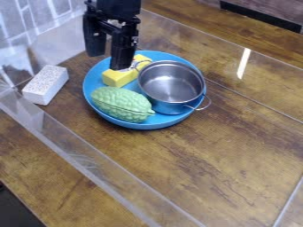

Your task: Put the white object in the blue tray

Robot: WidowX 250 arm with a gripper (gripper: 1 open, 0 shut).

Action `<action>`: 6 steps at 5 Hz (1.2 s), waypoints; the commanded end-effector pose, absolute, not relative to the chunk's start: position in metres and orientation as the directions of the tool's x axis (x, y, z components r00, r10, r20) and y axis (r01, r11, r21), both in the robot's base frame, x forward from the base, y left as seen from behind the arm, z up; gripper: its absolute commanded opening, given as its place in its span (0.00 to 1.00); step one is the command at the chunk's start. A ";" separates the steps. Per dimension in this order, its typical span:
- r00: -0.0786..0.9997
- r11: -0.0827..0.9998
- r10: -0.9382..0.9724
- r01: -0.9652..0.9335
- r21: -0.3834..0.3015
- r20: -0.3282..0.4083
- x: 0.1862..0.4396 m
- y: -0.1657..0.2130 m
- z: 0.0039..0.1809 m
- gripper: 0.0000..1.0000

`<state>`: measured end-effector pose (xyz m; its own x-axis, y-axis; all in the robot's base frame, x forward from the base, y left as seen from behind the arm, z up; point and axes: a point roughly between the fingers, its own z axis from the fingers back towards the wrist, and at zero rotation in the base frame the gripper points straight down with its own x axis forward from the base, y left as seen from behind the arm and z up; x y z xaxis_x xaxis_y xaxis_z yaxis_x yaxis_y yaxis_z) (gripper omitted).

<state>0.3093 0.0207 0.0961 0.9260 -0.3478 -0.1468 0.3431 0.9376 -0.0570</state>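
The black arm came down from the top edge at about 11 o'clock, its gripper (106, 55) pointing straight down over the far-left rim of the blue tray. The two dark fingers (120, 51) hung apart with open space between them, holding nothing; their tips stood just above the tray's edge, beside the yellow block.

The wooden table (225, 151) filled the view, dark brown planks with visible grain, and a glossy transparent sheet lay over it, catching a bright glare at 2 o'clock.

The blue tray (92, 86) was a round, shallow, bright blue plastic plate sitting a little above and left of centre. Inside it, at the tray's 3 o'clock, sat a shiny steel pot (172, 84), round, empty, with small side handles and a reflective wall. At the tray's 7 to 8 o'clock lay a green bumpy vegetable (123, 105), oval with a knobbly skin, touching the pot. At the tray's 11 o'clock lay the yellow block (122, 74), rectangular, with a red mark near its far end.

The white object (45, 84), a small white-grey rectangular block with a speckled sponge-like surface, lay on the table at 9 o'clock of the tray, outside it and near its rim, apart from the gripper.
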 end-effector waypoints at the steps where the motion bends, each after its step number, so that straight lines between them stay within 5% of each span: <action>1: 0.928 0.933 -0.359 0.358 -0.030 -0.095 0.320 0.032 0.109 1.00; 6: 0.908 0.912 -0.410 0.410 -0.019 -0.089 0.332 0.043 0.098 1.00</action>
<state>0.3244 0.0347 0.0802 0.8926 -0.4278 -0.1422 0.4247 0.9038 -0.0535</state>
